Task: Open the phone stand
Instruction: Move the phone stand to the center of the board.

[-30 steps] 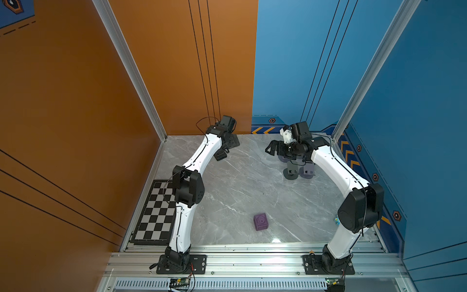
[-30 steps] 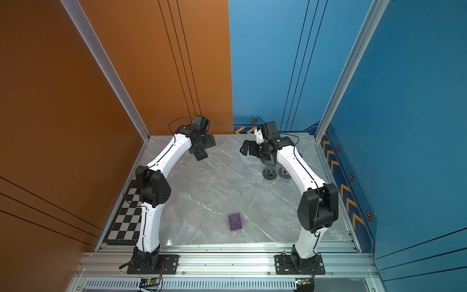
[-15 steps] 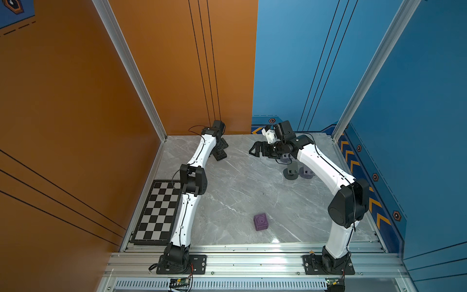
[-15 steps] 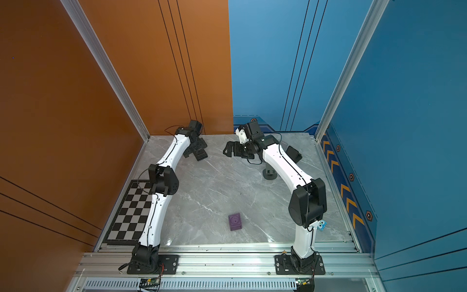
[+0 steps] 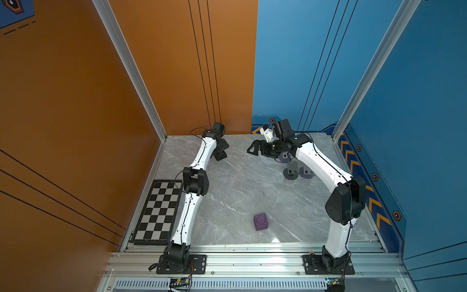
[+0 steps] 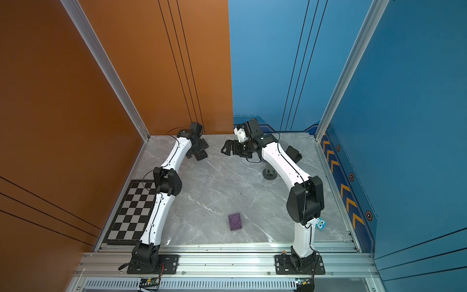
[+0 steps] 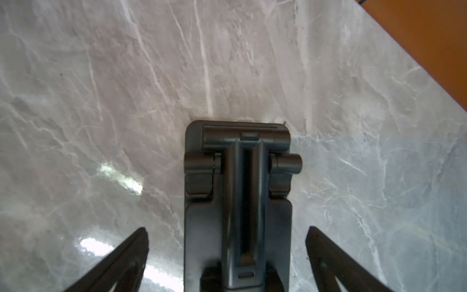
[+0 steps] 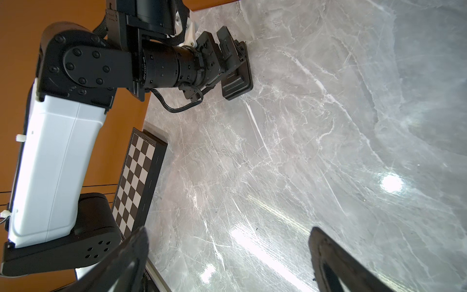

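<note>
A: Phone stand [image 7: 237,202], where's it seen?
B: Laid flat on marble tabletop [image 5: 240,192], just past chessboard's [image 5: 158,209] far end.
A: L gripper [image 7: 227,229]?
B: Spread wide, stand framed between fingers [image 7: 126,252], no contact seen.
A: R gripper [image 8: 228,229]?
B: Also spread, nothing held; positioned farther from chessboard than stand.

Black phone stand [image 7: 237,202], folded flat

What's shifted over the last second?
The right pincer swung across toward the phone stand; the left pincer came down over it. Both stay open, nothing gripped. The stand and the purple cube have not moved.
</note>
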`<state>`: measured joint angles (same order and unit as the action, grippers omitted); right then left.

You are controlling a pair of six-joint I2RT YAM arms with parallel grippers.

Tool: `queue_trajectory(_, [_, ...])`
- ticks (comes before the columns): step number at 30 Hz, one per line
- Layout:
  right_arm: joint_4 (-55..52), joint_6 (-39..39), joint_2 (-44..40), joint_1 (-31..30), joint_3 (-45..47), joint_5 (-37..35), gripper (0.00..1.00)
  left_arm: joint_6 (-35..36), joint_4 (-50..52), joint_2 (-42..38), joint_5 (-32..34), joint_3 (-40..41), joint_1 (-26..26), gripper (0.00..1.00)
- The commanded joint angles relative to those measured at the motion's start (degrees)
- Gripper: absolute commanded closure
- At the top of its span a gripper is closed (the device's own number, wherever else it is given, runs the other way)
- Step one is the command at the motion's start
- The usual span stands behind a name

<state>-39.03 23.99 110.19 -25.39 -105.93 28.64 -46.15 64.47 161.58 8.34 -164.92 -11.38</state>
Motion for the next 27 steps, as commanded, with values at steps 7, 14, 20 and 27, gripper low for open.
queue_trajectory(7, [-1.23, -0.43, 1.25, 2.26, -1.82, 2.12, 0.00, 1.81, 0.45, 2.29, -1.39, 0.84, -0.22, 0.02])
queue_trajectory(14, [-1.27, -0.77, 1.69, 3.15, -1.82, 2.78, 0.00, 3.43, 0.45, 2.05, -2.87, 3.67, 0.10, 0.00])
queue_trajectory(20, [-1.23, -0.88, 2.66, 3.68, -2.48, 3.83, 0.00, 3.09, 0.47, 2.04, -6.30, 4.69, 0.06, 0.35])
queue_trajectory(27, [-1.23, -0.52, 3.45, 3.79, -3.58, 4.58, 0.00, 6.95, 0.52, -3.39, -8.90, 10.93, -0.99, 0.50])
